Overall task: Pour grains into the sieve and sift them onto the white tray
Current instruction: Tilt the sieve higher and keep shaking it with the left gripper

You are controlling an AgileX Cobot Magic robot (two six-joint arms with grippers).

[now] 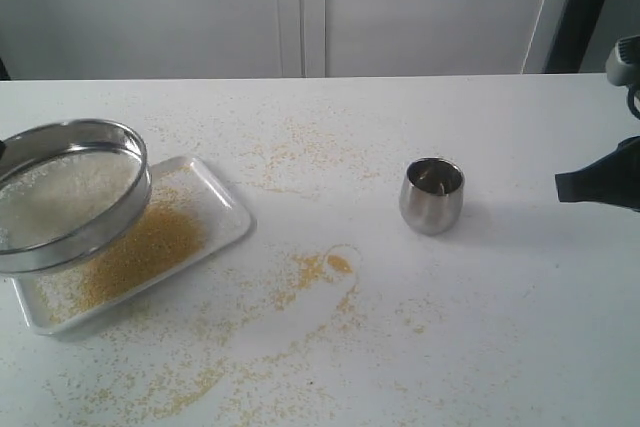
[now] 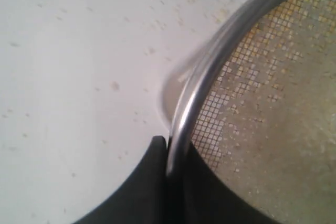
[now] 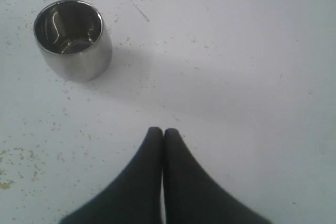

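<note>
A: Most fine golden-yellow grains (image 1: pixel 150 247) lie heaped on the shallow rectangular white tray (image 1: pixel 228 209). Paler bits sit in the wide round steel-rimmed mesh sieve (image 1: pixel 95 239), which is tilted over the tray's left end.
B: Grip?
A: Left gripper (image 2: pixel 169 150) pinches the sieve rim. Right gripper (image 3: pixel 163 135) is closed and empty, apart from the small rounded steel cup (image 1: pixel 432 195).
B: Step?
A: Sifting, near done, I'd say. Next: level shakes, centred over the tray.

Right tool (image 3: pixel 162 131): black, tapered, seemingly matte.
</note>
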